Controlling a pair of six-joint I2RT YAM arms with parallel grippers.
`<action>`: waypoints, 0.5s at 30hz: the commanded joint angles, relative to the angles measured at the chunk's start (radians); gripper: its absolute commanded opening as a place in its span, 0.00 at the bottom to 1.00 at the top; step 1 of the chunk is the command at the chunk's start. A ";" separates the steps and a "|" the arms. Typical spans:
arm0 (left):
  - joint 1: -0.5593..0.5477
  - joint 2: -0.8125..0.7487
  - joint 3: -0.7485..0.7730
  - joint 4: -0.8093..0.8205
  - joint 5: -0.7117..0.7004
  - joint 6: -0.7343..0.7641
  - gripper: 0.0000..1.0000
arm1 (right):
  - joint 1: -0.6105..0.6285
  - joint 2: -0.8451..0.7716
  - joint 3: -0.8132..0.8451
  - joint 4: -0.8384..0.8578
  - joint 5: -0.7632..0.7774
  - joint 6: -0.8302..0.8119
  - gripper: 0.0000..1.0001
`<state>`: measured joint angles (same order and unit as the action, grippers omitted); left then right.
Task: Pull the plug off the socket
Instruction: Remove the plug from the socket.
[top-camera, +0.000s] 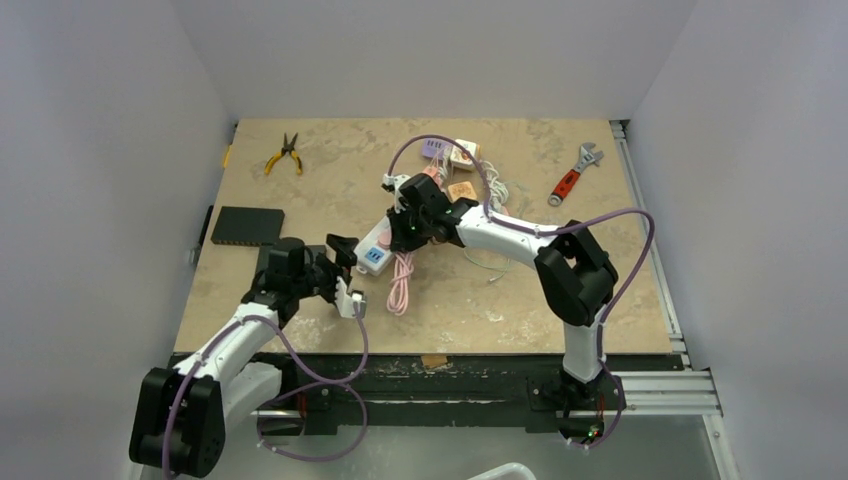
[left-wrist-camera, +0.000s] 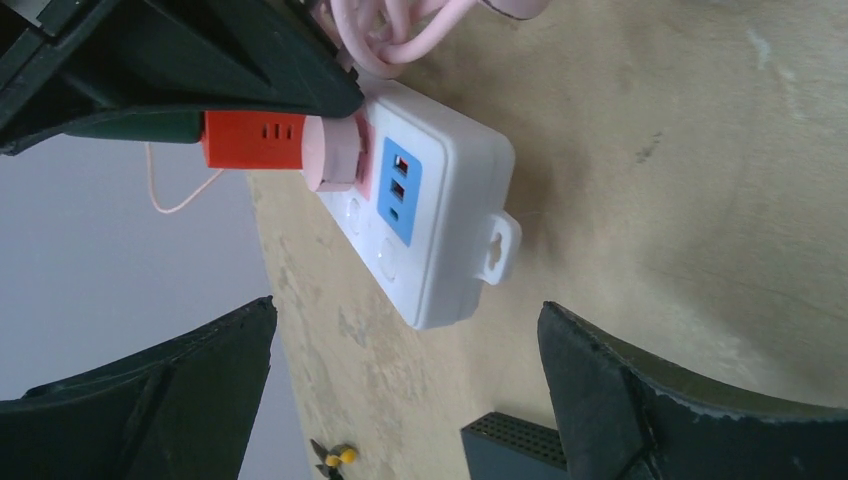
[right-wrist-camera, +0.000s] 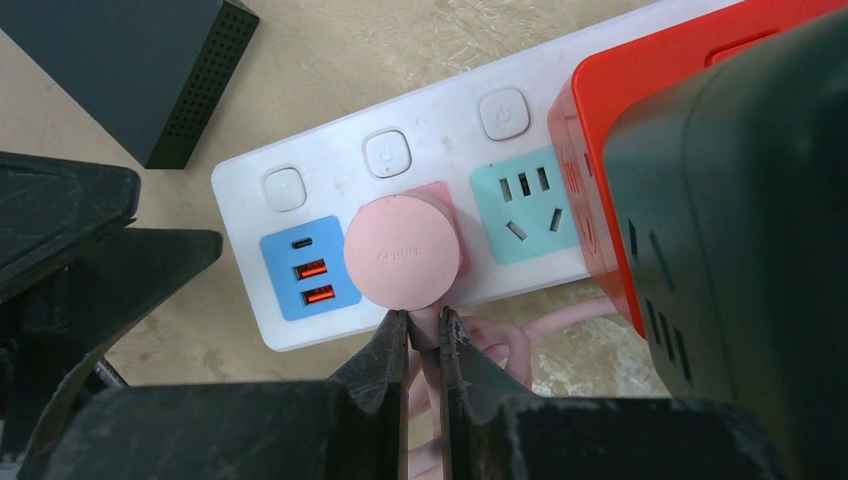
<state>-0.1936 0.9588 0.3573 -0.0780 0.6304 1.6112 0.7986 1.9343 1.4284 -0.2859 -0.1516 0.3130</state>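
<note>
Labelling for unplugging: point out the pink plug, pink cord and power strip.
pink plug (right-wrist-camera: 402, 250), right wrist view, round top face.
pink cord (top-camera: 402, 285), top view, coiled loops.
power strip (right-wrist-camera: 335, 170), right wrist view, white body between buttons.

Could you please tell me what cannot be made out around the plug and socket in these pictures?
- Right wrist: the round pink plug covers its own pins and socket.
- Right wrist: the white plastic power strip runs behind the red block adapter and off the edge.
- Top external: the plug is hidden beneath the right gripper.
- Top external: small purple and tan items at the back are too small to identify.
</note>
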 joint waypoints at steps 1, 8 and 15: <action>-0.009 0.053 -0.005 0.252 0.086 0.051 1.00 | -0.013 -0.123 0.068 0.086 -0.094 0.069 0.00; -0.009 0.132 -0.009 0.336 0.112 0.091 1.00 | -0.018 -0.133 0.090 0.088 -0.133 0.080 0.00; -0.009 0.202 -0.041 0.455 0.164 0.151 1.00 | -0.026 -0.163 0.074 0.116 -0.186 0.094 0.00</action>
<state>-0.1978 1.1393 0.3370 0.2687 0.6846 1.6970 0.7685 1.9072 1.4322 -0.2928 -0.2203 0.3367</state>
